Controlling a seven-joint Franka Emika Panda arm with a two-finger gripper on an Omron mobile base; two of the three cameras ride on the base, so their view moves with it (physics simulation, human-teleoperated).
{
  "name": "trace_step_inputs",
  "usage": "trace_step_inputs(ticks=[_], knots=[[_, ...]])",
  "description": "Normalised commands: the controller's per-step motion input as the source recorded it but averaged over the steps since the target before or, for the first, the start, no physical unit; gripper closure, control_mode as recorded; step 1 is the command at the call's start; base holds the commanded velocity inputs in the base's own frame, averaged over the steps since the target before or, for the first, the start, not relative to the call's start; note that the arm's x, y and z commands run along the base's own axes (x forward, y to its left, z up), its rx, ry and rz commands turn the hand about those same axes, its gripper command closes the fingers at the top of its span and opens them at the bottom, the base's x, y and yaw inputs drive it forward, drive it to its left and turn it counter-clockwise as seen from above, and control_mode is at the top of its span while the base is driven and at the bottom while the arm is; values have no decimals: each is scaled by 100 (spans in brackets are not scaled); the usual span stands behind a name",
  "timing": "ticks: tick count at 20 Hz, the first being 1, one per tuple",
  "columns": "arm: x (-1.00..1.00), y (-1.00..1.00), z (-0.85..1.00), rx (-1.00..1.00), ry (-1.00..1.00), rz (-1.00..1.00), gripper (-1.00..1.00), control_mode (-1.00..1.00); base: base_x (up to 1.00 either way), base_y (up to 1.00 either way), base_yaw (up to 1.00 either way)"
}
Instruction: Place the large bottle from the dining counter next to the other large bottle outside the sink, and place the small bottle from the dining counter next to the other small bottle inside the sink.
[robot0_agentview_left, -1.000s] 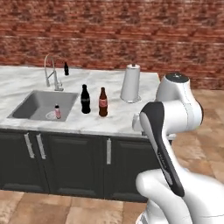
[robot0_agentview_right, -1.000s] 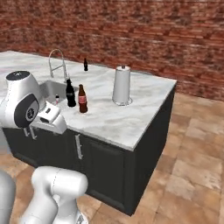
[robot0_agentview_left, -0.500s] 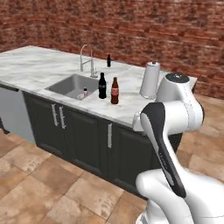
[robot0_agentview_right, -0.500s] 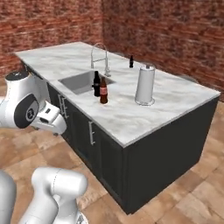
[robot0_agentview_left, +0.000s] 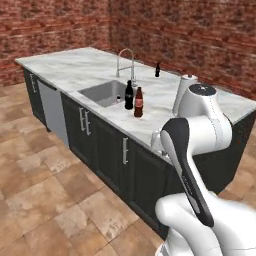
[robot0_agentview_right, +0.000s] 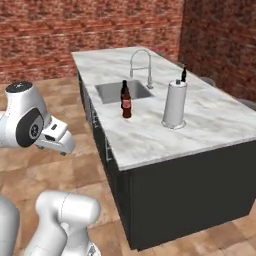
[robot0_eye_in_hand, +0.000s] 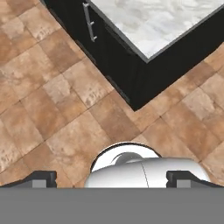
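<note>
1. The marble counter (robot0_agentview_left: 75, 67) is seen running away from the base on dark cabinets, with a brick wall behind it.
2. The sink (robot0_agentview_left: 102, 93) is set into the counter, and the curved chrome faucet (robot0_agentview_left: 127, 59) stands at its far rim.
3. The large bottle (robot0_agentview_left: 139, 102), brown with a red label band, is stood upright on the counter just outside the sink's near corner; it is also seen in the right base view (robot0_agentview_right: 127, 106).
4. The other large bottle (robot0_agentview_left: 129, 95), all black with a narrow neck, is stood upright just beside the brown one, on the side nearer the basin; in the right base view (robot0_agentview_right: 124, 88) it is partly hidden behind the brown bottle.
5. A small pale-topped object, possibly the other small bottle (robot0_agentview_left: 118, 99), is glimpsed inside the basin next to the black bottle, too small to be made out clearly.
6. A short black bottle (robot0_agentview_left: 158, 69) is seen upright on the far side of the counter beyond the faucet, and near the towel roll's top in the right base view (robot0_agentview_right: 183, 74).
7. A white paper towel roll (robot0_agentview_right: 174, 104) is stood upright on the counter, well apart from the two tall bottles.
8. The gripper (robot0_eye_in_hand: 112, 179) is held over the tiled floor (robot0_eye_in_hand: 52, 113), off the counter's corner, with its fingertips (robot0_eye_in_hand: 40, 178) spread wide and nothing between them.
</note>
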Motion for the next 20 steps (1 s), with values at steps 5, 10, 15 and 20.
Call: trace_step_inputs(ticks=[5, 10, 15, 20], knots=[[0, 0, 0, 0, 0, 0, -100, 100, 0, -100, 47], [0, 0, 0, 0, 0, 0, -100, 100, -1, -100, 47], [0, 0, 0, 0, 0, 0, -100, 100, -11, -100, 45], [0, 0, 0, 0, 0, 0, -100, 100, -10, -100, 44]])
